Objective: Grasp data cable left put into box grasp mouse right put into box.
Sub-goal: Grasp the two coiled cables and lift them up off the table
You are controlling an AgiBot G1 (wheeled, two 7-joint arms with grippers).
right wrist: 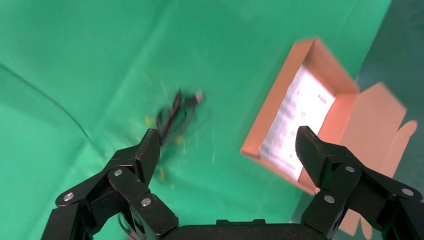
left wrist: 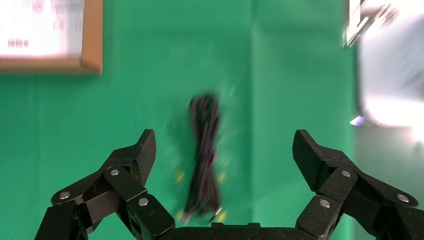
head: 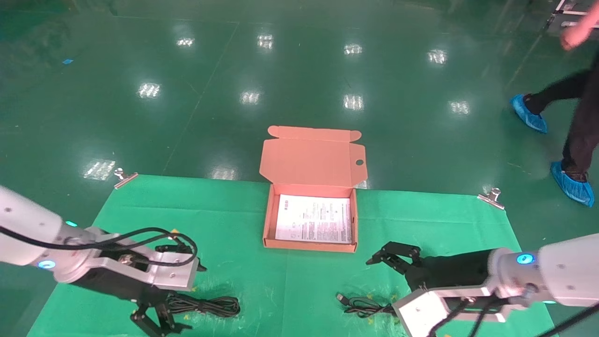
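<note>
Green cloth (head: pixel 224 210) covers the work surface, clipped at its far corners, above a glossy green floor where a person (head: pixel 578 117) in blue shoe covers stands far right. Centre: the box (head: pixel 269 220), lid open, holding only a white leaflet (head: pixel 313 218). Near left: the data cable (head: pixel 206 305), coiled on the cloth, with the left gripper (head: pixel 157 323) spread wide and empty just beside it. Near right: the right gripper (head: pixel 390 257), also wide open and empty; the mouse's cord (head: pixel 360 306) shows, the mouse itself hidden. Judged progress: nothing boxed; both grasps remain.
</note>
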